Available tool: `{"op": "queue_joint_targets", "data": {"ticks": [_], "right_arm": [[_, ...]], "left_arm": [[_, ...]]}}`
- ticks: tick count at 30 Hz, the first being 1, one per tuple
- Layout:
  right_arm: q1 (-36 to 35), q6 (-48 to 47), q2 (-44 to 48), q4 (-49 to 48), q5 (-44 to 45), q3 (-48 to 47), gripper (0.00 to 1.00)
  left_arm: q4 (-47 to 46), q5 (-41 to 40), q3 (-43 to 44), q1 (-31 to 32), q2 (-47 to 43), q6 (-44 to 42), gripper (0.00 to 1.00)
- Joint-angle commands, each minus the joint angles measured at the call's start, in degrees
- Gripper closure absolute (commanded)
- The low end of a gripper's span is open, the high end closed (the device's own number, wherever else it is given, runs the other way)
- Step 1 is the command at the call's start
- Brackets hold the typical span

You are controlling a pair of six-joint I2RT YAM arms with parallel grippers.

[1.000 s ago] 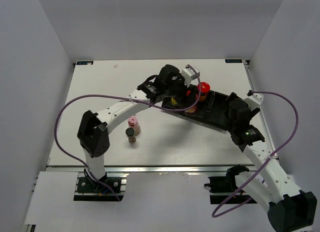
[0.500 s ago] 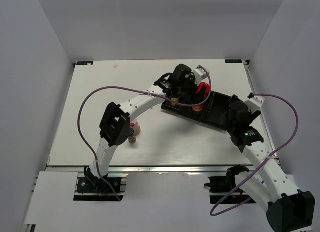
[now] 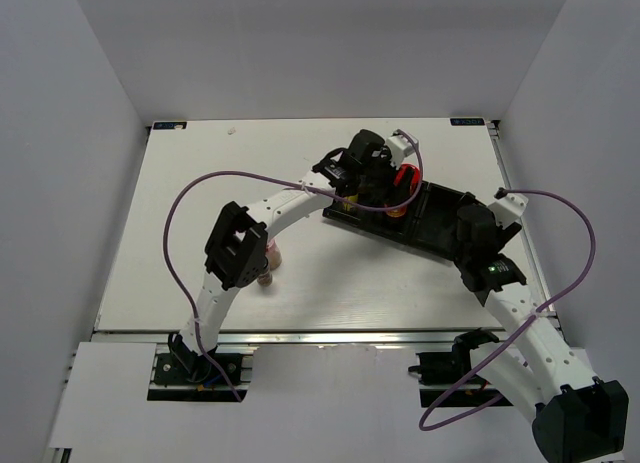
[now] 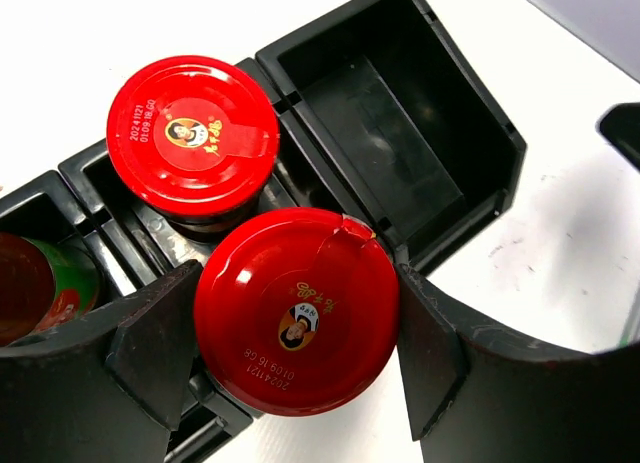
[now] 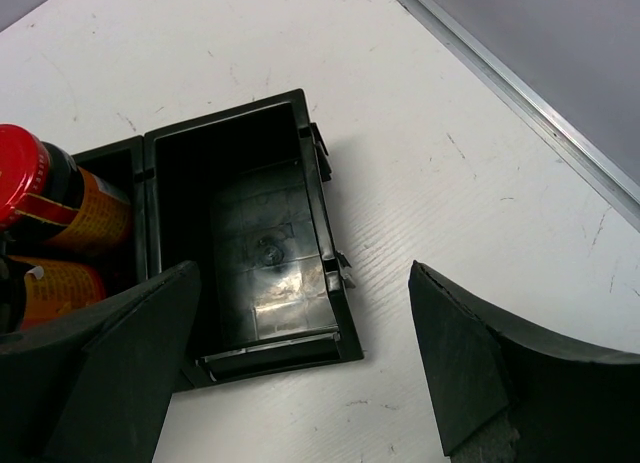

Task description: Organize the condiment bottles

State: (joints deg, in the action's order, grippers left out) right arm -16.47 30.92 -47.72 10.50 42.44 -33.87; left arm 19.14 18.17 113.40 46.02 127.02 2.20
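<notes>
My left gripper [image 3: 400, 183] [image 4: 297, 328] is shut on the red lid of a dark jar [image 4: 297, 323], holding it upright over the near edge of the long black tray [image 3: 440, 225] [image 4: 498, 133]. A second red-lidded jar [image 4: 192, 133] stands in the compartment just behind it. A green-labelled bottle [image 4: 45, 283] sits in the tray at the left. My right gripper [image 3: 472, 215] [image 5: 300, 363] is open and empty above the tray's end compartment [image 5: 250, 213]. The pink-capped bottle [image 3: 272, 250] and the tiny dark-capped jar [image 3: 265, 279] stand on the table, partly hidden behind my left arm's elbow.
The two jars' orange labels [image 5: 60, 218] show at the left in the right wrist view. The tray lies slanted at the table's right middle. A metal rail [image 5: 520, 93] runs along the table's right edge. Purple cables loop over both arms.
My left arm has swung its elbow inward and carried the red-lidded jar down to the tray. In the last half second it has moved a little further. The right arm has stayed put.
</notes>
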Motion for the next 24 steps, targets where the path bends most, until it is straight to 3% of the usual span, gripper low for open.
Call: {"op": "queue_joint_targets", "data": {"ticks": [1,5,8,10,12,14,24], "right_arm": [[0.4,-0.5,0.2,-2.1,0.9,0.0,0.11],[0.5,-0.8,0.1,-2.3,0.4,0.3,0.11],[0.5,-1.7,0.0,-2.9,-0.2,0.3,0.11],[0.5,-2.4,-0.2,-3.0,-0.9,0.1,0.11],[0.4,-2.5,-0.3,-3.0,-1.6,-0.1,0.11],[0.4,-3.0,-0.2,-2.8,-2.0,-0.2,0.11],[0.4,-7.4,1.1,-5.7,-9.8,-0.8,0.11]], "left_arm": [[-7.0,-0.7,1.4,-0.1,-2.1,0.8,0.65],[-7.4,-0.7,0.2,-0.1,-1.5,0.6,0.54],[-7.4,-0.1,-0.2,-0.1,-1.6,0.4,0.37],[-7.8,-0.1,-0.6,-0.1,-1.7,0.1,0.19],[-7.7,0.0,-0.5,-0.1,-1.7,-0.1,0.14],[-7.4,0.5,-0.6,-0.1,-1.8,-0.2,0.04],[-3.1,-0.8,0.6,-0.1,-5.8,-0.1,0.02]]}}
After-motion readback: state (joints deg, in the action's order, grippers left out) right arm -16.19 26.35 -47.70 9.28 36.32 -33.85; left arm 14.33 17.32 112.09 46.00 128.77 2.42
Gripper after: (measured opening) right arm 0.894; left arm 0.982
